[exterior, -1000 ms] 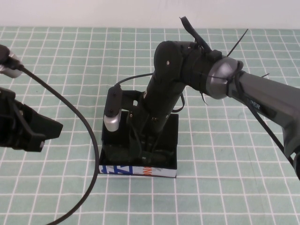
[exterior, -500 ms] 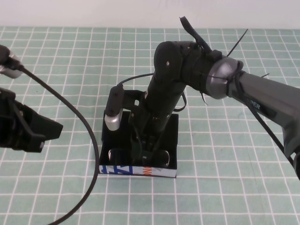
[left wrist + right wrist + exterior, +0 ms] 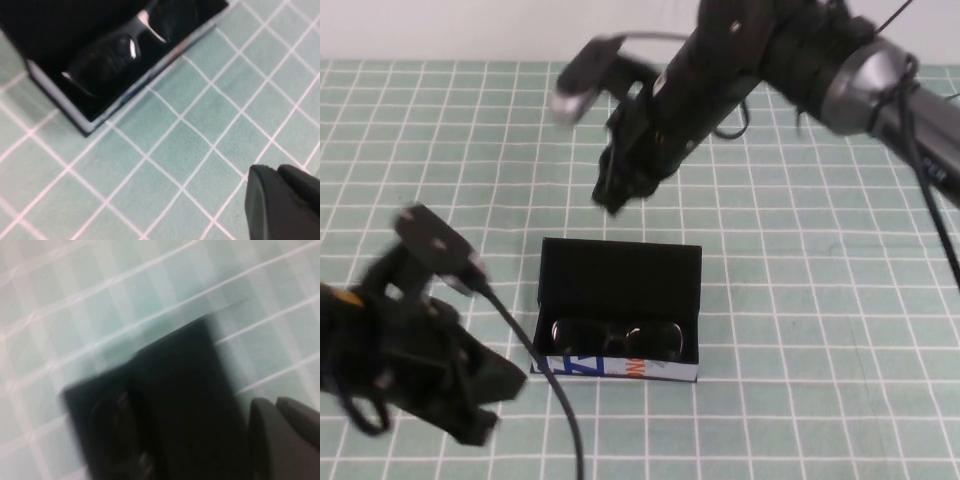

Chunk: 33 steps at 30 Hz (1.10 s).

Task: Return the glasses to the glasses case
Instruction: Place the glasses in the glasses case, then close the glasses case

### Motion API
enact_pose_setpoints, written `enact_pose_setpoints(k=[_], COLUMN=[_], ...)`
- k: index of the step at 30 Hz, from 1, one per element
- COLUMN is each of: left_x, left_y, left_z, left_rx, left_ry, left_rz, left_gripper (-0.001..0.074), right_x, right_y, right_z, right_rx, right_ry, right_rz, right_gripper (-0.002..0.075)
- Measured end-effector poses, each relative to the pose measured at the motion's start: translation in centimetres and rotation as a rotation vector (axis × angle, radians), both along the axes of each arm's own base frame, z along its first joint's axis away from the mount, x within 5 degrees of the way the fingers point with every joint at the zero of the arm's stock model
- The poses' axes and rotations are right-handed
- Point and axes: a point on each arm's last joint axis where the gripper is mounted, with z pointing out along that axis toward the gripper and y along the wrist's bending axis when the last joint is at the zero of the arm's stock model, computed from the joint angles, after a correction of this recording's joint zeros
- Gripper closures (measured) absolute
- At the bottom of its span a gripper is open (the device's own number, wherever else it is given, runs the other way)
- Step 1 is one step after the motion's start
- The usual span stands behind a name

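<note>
The glasses (image 3: pixel 617 336) lie inside the open glasses case (image 3: pixel 619 272), against its white printed front edge, at desk (image 3: pixel 800 320) centre. The right gripper (image 3: pixel 612 195) hangs above the desk at 12 o'clock from the case; it is closed and empty. The left gripper (image 3: pixel 485 400) sits at 8 o'clock; likewise closed and empty.

Blue-orange print on glasses case (image 3: pixel 617 310), illegible.
</note>
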Motion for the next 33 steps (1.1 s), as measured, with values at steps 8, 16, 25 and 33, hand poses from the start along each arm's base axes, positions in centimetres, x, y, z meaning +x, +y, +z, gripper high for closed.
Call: enact_pose_setpoints(k=[8, 16, 25, 33], left_x=[1.9, 3.6, 4.6, 5.0], left_y=[-3.5, -5.6, -5.8, -5.8], left_z=[-4.3, -8.7, -10.3, -10.2], left_rx=[-0.038, -0.013, -0.009, -0.021], left_ry=[0.025, 0.094, 0.087, 0.052], left_rz=[0.035, 0.055, 0.115, 0.152], left_gripper=[0.0737, 0.0737, 0.0737, 0.0737], right_x=[3.3, 6.0, 7.6, 7.5], right_y=[-1.9, -2.1, -3.7, -3.6], right_z=[-0.8, -5.7, -8.1, -10.4], right_rx=[0.111, 0.124, 0.124, 0.094], right_ry=[0.04, 0.116, 0.183, 0.272], right_rz=[-0.257, -0.345, -0.397, -0.386], right_gripper=[0.0737, 0.0737, 0.0737, 0.0737])
